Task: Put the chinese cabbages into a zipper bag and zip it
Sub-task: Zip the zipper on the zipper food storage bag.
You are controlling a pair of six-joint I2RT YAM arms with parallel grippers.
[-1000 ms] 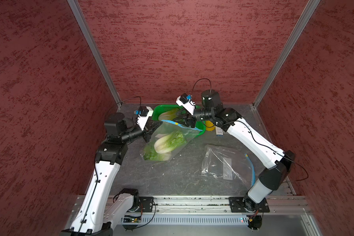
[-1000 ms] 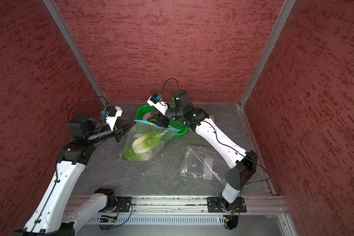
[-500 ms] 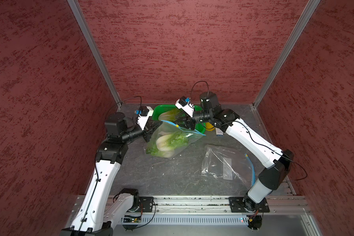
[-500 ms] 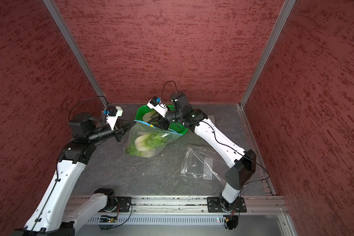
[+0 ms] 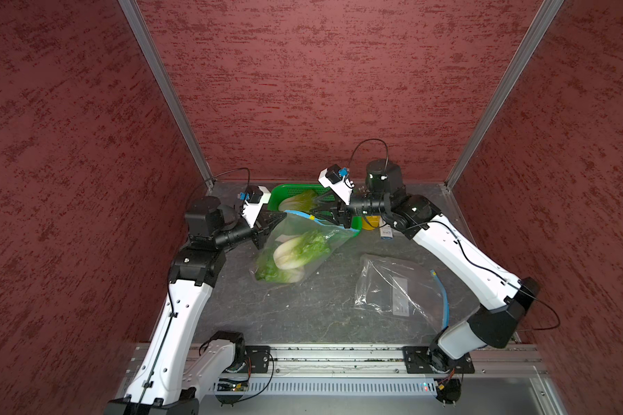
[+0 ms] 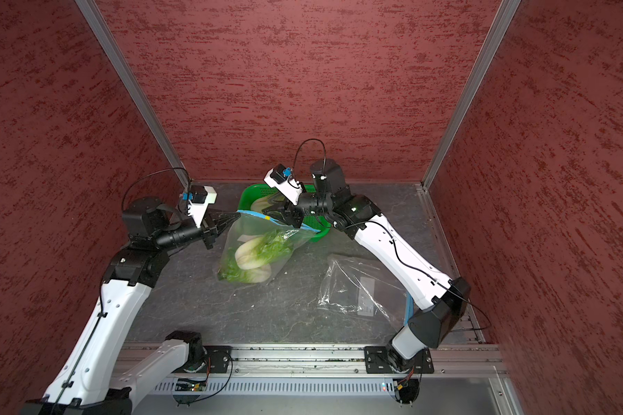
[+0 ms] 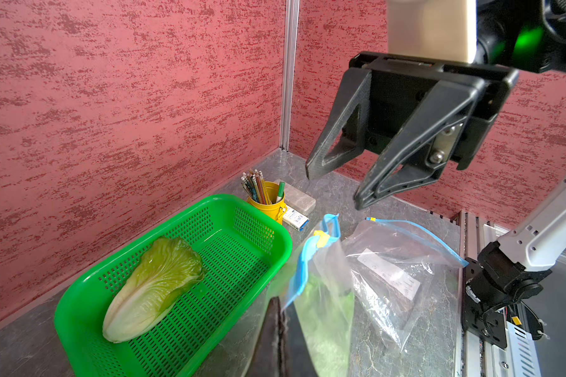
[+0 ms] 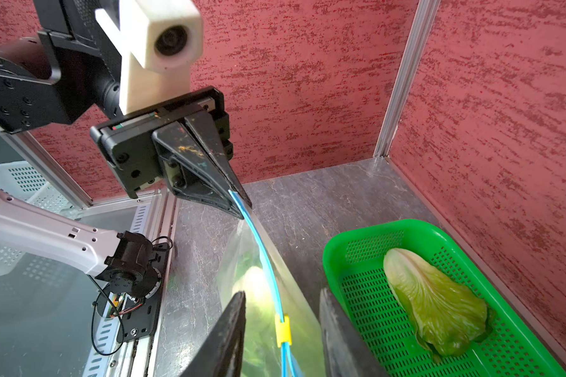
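From above, we see the left arm (image 5: 184,305) reaching in from the left side. Its jaws are closed tight on one end of the blue zipper strip (image 8: 262,254) of a clear zipper bag (image 5: 324,248). The bag hangs from that grip, and its mouth stretches across toward the right arm.

Two of the chinese cabbages (image 5: 290,251) lie inside the bag, their white stalks and crinkled green leaves showing through the plastic. Its lower end sags to the dark stone counter (image 5: 303,316).

Just behind the bag stands a green perforated basket (image 7: 177,209). The third cabbage (image 7: 154,287) lies in it on its side, pale at the stalk and yellow-green at the leaf.

The right arm's jaws stand apart and grip nothing. In the right wrist view, the zipper strip and its yellow slider (image 8: 282,329) run between the two fingers. We cannot tell whether either finger touches the strip.

Further right, near the back wall, a yellow cup (image 7: 268,202) holds pencils, and a small box (image 7: 294,218) lies against it.

In both top views, a second clear bag (image 5: 400,291) lies flat and crumpled on the counter. It sits well apart from the first bag, under the white right arm (image 5: 461,251).
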